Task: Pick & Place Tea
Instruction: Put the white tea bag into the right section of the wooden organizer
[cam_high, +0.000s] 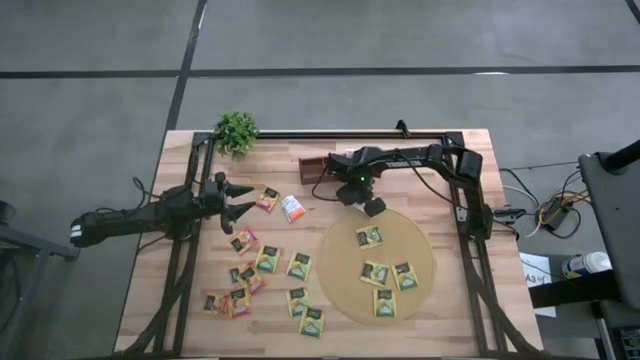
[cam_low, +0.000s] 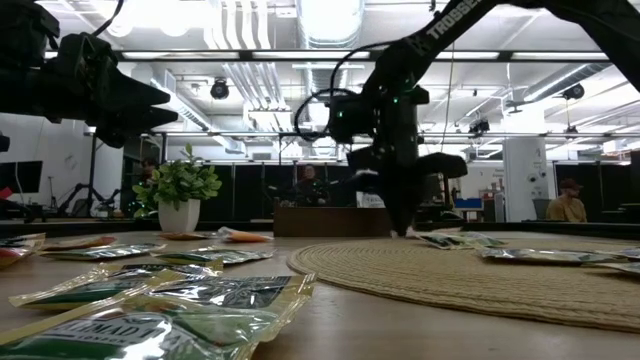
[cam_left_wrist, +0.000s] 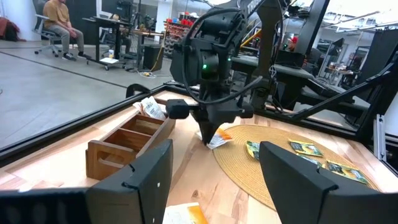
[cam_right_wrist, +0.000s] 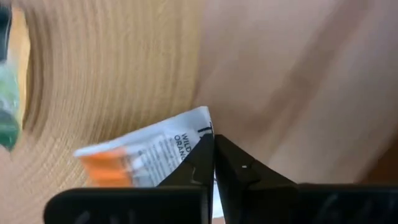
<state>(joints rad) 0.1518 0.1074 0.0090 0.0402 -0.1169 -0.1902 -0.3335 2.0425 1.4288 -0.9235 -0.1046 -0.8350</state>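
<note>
The white-and-orange tea sachet (cam_right_wrist: 149, 155) is held at the edge of the round mat (cam_high: 345, 285), partly over the weave and partly over the bare desk (cam_high: 190, 290), in the fingers of the right hand (cam_right_wrist: 214, 163). That hand has its two fingers pressed together on the sachet's near edge, so it looks pinched and already coming up off the surface. From the left wrist view the same sachet (cam_left_wrist: 216, 138) shows at the tips of the right hand (cam_left_wrist: 208, 138), with the wooden tray (cam_left_wrist: 127, 140) just beside it, one white sachet (cam_left_wrist: 151, 109) already lying in a slot.

The step in hand, as I judge it, is the pick: the grip is taken and the lift has begun. The move under way calls for a straight rise, so the thin paper does not slip out of the pinch, then a short carry to the tray beside the hand and a release over a slot.

The left hand (cam_high: 235, 199) waits well off to the side over the desk, fingers spread wide and holding nothing, with a red sachet (cam_high: 267, 198) and another white-and-orange one (cam_high: 292, 208) just ahead of it. More green sachets (cam_high: 369, 237) lie on the mat.
</note>
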